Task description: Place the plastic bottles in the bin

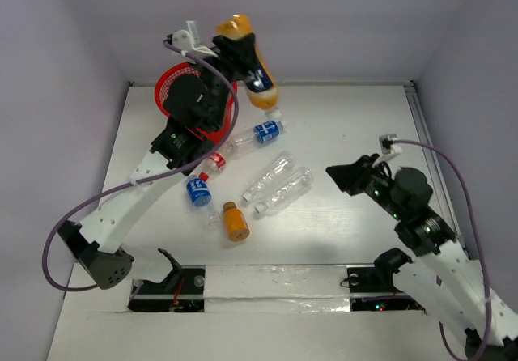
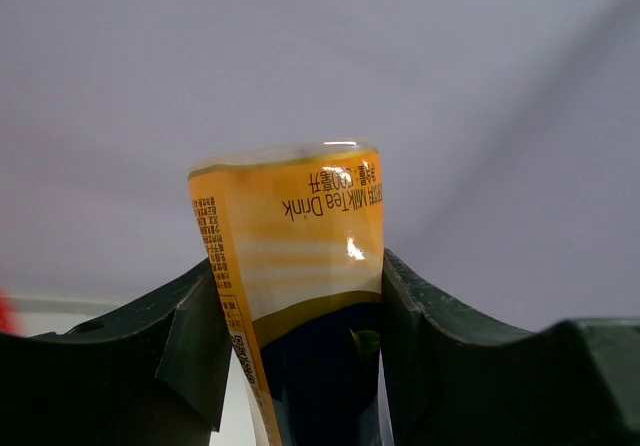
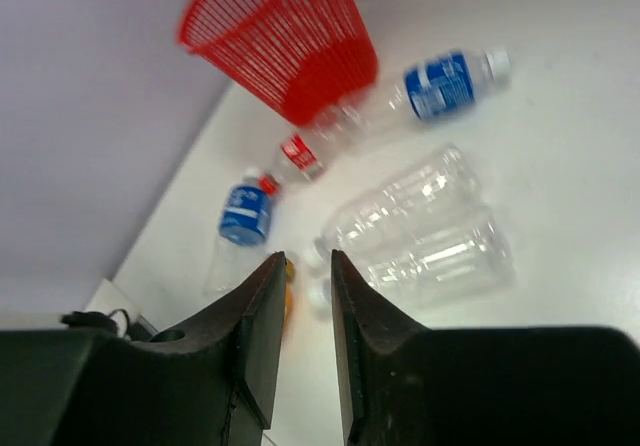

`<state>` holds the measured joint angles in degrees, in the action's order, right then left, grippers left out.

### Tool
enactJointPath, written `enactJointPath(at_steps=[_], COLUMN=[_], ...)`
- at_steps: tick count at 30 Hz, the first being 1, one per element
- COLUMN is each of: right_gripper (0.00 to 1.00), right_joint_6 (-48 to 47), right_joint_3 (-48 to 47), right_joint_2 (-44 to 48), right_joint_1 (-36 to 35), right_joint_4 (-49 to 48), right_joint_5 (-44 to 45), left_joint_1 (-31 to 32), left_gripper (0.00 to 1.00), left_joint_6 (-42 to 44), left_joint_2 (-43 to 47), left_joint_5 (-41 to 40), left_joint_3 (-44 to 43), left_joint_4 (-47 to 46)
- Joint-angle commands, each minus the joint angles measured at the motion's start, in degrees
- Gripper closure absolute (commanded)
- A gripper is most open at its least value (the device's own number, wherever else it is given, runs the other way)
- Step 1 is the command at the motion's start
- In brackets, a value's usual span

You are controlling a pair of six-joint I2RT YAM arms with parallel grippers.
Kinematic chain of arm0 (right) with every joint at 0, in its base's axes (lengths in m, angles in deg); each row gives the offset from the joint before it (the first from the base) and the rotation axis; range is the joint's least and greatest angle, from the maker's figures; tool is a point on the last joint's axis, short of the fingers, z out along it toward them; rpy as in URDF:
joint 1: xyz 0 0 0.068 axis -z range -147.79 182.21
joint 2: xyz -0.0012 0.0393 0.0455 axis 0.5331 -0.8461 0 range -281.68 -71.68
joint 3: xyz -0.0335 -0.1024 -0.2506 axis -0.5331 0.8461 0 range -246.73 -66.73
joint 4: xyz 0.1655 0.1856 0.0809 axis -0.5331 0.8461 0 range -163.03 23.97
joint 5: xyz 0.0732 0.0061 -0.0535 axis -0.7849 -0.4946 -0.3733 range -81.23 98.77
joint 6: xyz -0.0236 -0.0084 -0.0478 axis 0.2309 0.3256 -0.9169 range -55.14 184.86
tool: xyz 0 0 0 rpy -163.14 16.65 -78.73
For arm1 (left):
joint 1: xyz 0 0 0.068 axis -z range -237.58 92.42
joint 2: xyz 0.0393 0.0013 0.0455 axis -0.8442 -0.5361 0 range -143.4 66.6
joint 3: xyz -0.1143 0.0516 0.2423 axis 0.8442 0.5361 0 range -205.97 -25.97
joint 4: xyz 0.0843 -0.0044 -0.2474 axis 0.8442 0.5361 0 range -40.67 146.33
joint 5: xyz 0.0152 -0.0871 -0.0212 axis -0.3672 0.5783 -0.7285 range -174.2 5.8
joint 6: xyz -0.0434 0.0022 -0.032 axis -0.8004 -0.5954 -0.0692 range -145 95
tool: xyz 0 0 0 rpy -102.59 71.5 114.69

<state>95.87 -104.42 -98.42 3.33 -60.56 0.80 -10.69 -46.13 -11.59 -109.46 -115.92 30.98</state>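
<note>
My left gripper (image 1: 241,56) is shut on the long orange bottle (image 1: 261,91) and holds it in the air, tilted, just right of the red mesh bin (image 1: 173,82); the bottle fills the left wrist view (image 2: 300,231). My arm hides part of the bin. On the table lie two blue-labelled bottles (image 1: 264,132) (image 1: 197,191), a red-labelled one (image 1: 215,163), two clear ones (image 1: 268,174) (image 1: 286,192) and the stubby orange one (image 1: 235,222). My right gripper (image 1: 337,174) is empty, its jaws almost shut with a narrow gap, hovering right of the clear bottles (image 3: 420,226).
The bin (image 3: 280,36) stands at the back left corner by the wall. A metal rail (image 1: 421,122) runs along the table's right edge. A taped strip (image 1: 275,278) lies by the arm bases at the near edge.
</note>
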Motion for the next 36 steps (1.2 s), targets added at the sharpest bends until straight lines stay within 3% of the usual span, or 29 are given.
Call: enactJointPath(at_steps=[1, 4, 5, 12, 22, 36], right_gripper=[0.67, 0.50, 0.37, 0.00, 0.00, 0.00], right_joint_6=[2.0, 2.8, 3.3, 9.4, 17.0, 18.6], right_joint_3=[0.1, -1.2, -1.2, 2.2, 4.1, 2.3], right_joint_2=[-8.1, -18.0, -21.8, -33.0, -44.0, -56.1], right_joint_1=[0.1, 0.1, 0.1, -0.5, -1.6, -1.6], right_joint_4=[-7.9, -9.2, -10.0, -14.4, -23.2, -27.6], right_joint_5=[1.9, 4.1, 4.6, 12.6, 13.8, 13.9], left_joint_1=[-6.3, -11.9, -13.3, -24.8, -31.7, -32.8], left_gripper=[0.68, 0.69, 0.69, 0.69, 0.69, 0.68], left_joint_6=[6.0, 8.9, 9.4, 11.9, 16.0, 20.4], left_joint_2=[1.8, 3.9, 4.1, 1.1, -8.2, -16.0], left_joint_5=[-6.4, -9.2, -9.5, -9.3, -8.1, -6.7], left_joint_3=[3.6, 6.0, 6.5, 6.6, 2.8, 6.9], left_joint_4=[1.6, -0.1, -0.5, -3.7, -5.5, -17.1])
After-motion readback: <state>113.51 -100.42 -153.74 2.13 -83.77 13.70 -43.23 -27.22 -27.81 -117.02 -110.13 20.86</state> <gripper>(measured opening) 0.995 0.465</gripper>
